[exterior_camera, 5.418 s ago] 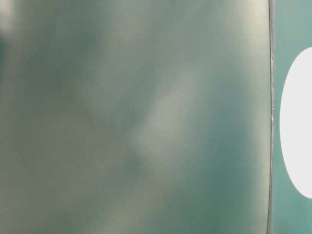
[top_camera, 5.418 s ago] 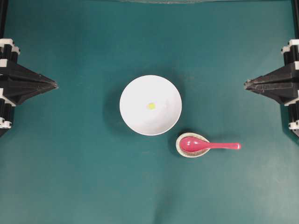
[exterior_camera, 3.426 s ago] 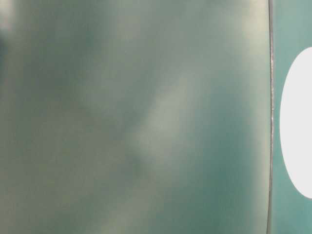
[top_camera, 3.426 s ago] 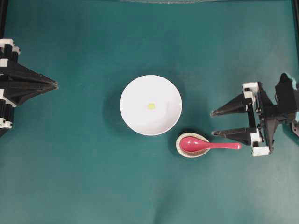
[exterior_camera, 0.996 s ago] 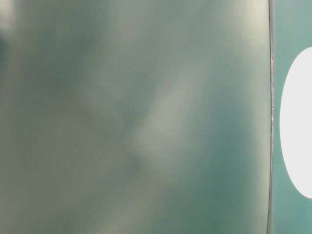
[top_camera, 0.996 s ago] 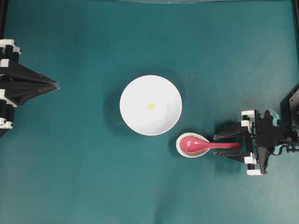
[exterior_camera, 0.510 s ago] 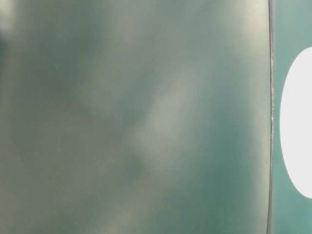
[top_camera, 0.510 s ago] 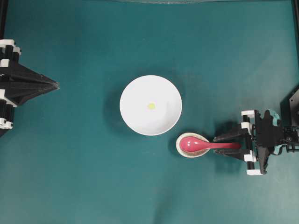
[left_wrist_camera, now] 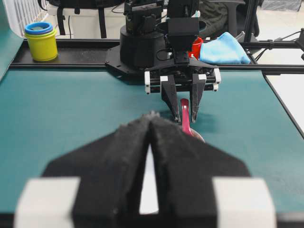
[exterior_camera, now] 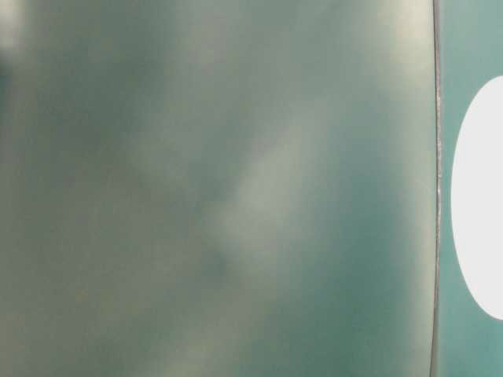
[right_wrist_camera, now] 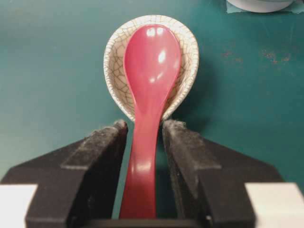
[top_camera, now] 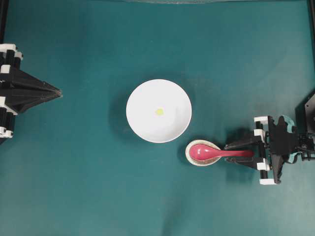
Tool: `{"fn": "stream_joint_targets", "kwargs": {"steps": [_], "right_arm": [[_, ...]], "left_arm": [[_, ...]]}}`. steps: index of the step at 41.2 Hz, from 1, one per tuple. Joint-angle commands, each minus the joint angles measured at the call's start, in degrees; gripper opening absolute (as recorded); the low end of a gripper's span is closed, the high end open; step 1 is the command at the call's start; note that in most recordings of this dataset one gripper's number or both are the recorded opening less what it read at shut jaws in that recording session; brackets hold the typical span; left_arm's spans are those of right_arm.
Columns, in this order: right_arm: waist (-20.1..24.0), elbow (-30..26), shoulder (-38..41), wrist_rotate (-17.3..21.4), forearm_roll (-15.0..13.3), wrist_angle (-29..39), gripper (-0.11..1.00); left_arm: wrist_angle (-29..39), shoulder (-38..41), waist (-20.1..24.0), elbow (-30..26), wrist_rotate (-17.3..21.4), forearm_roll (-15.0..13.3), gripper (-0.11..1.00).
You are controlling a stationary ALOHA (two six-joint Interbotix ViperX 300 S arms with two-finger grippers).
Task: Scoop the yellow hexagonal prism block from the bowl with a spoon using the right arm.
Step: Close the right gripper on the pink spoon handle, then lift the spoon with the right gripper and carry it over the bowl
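Overhead: the yellow hexagonal prism block (top_camera: 159, 111) sits in the bowl (top_camera: 142, 98) mid-bench, and the right gripper (top_camera: 239, 153) straddles the spoon (top_camera: 216, 152) handle toward the right edge. Right wrist: fingers (right_wrist_camera: 102, 156) straddle the handle, scoop in the spoon rest (right_wrist_camera: 111, 57). Left wrist: left gripper (left_wrist_camera: 150, 124) pressed together.

The tiny yellow block (top_camera: 159, 111) lies in the white bowl (top_camera: 140, 125); the pink-red spoon (top_camera: 212, 152) lies nearby.
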Motion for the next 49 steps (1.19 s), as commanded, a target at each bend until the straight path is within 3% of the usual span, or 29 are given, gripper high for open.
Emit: {"fn": "stream_joint_targets", "kwargs": {"steps": [1, 11, 19, 35, 43, 49], "right_arm": [[0.26, -0.26, -0.62, 0.09, 0.18, -0.70, 0.44], [0.26, -0.35, -0.62, 0.09, 0.26, -0.70, 0.41], [0.26, -0.35, -0.62, 0.09, 0.18, -0.79, 0.24], [-0.44, 0.00, -4.66, -0.53, 0.26, -1.85, 0.24], [-2.11, 0.26, -11.07, -2.90, 0.18, 2.46, 0.24], [-4.92, -0.44, -17.23, -6.59, 0.18, 9.49, 0.24]], "left_arm": [[-0.26, 0.44, -0.09, -1.49, 0.26, 0.18, 0.05], [-0.26, 0.09, -0.09, -1.58, 0.62, 0.18, 0.05], [-0.26, 0.09, -0.09, -1.58, 0.62, 0.18, 0.05], [-0.62, 0.09, -0.09, -1.67, 0.79, 0.09, 0.05], [-0.26, 0.00, -0.09, -1.76, 1.32, 0.18, 0.05], [-0.09, 0.00, -0.09, -1.76, 1.32, 0.18, 0.05]]}}
